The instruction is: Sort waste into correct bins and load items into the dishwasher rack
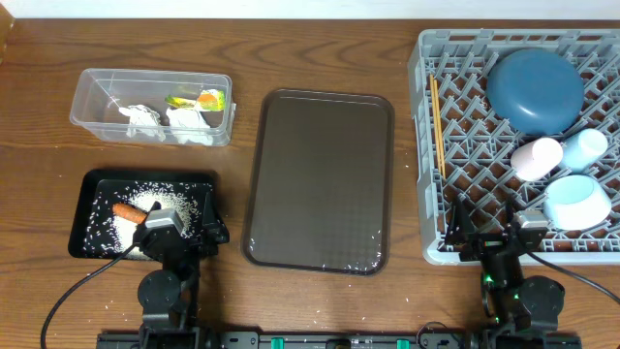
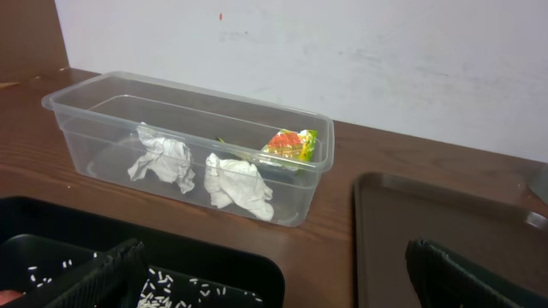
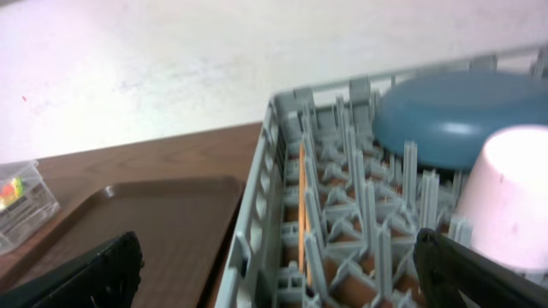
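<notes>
Nearest us, our left gripper [image 1: 179, 233] hangs over the black tray [image 1: 92, 194], jaws wide and empty; our right gripper [image 1: 489, 236], equally wide, sits at the rack [image 1: 426, 145]'s front edge. Rice [image 1: 170, 204] and the carrot [image 1: 126, 208] lie in that tray. In the rack sit the bowl [image 1: 576, 201], pink cup [image 1: 536, 157], blue cup [image 1: 586, 147], chopsticks [image 1: 437, 126] and plate [image 1: 535, 90]. Farther back, napkins [image 1: 140, 116] and the wrapper [image 1: 208, 99] lie in the clear container [image 1: 92, 92]. We judge nothing is left to sort.

1. Overhead view: bright, even light from above; short soft shadows; speckled glare along the near edge of the brown serving tray [image 1: 320, 174].
2. Left wrist view: clear container [image 2: 188, 145] sharp, foreground blurred.
3. Right wrist view: soft and hazy throughout; wall [image 3: 171, 60] washed out.
</notes>
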Action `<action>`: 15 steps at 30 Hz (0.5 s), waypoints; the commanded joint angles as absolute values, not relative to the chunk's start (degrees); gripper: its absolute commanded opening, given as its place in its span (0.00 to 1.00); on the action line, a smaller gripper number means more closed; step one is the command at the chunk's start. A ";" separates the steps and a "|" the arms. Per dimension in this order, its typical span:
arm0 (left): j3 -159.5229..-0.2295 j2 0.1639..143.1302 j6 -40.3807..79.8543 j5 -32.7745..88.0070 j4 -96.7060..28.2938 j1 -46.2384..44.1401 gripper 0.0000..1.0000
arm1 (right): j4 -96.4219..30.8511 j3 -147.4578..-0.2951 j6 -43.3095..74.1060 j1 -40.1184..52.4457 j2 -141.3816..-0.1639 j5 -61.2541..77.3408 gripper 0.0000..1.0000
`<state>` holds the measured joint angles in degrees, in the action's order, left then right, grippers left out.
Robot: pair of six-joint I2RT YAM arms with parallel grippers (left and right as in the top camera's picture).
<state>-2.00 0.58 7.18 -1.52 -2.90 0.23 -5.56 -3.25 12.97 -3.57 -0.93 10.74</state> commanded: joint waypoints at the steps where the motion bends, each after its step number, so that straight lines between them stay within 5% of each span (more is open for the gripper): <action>1: -0.23 0.23 6.20 -2.17 -3.95 0.43 0.98 | -4.75 -2.59 8.97 -2.96 -0.27 10.70 0.99; 15: -0.23 0.23 6.20 -2.17 -3.95 0.43 0.98 | -3.70 -0.30 0.95 -1.06 -0.27 6.66 0.99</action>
<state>-2.00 0.58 7.18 -1.52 -2.90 0.23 -3.55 -0.54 4.75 -1.67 -0.67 7.84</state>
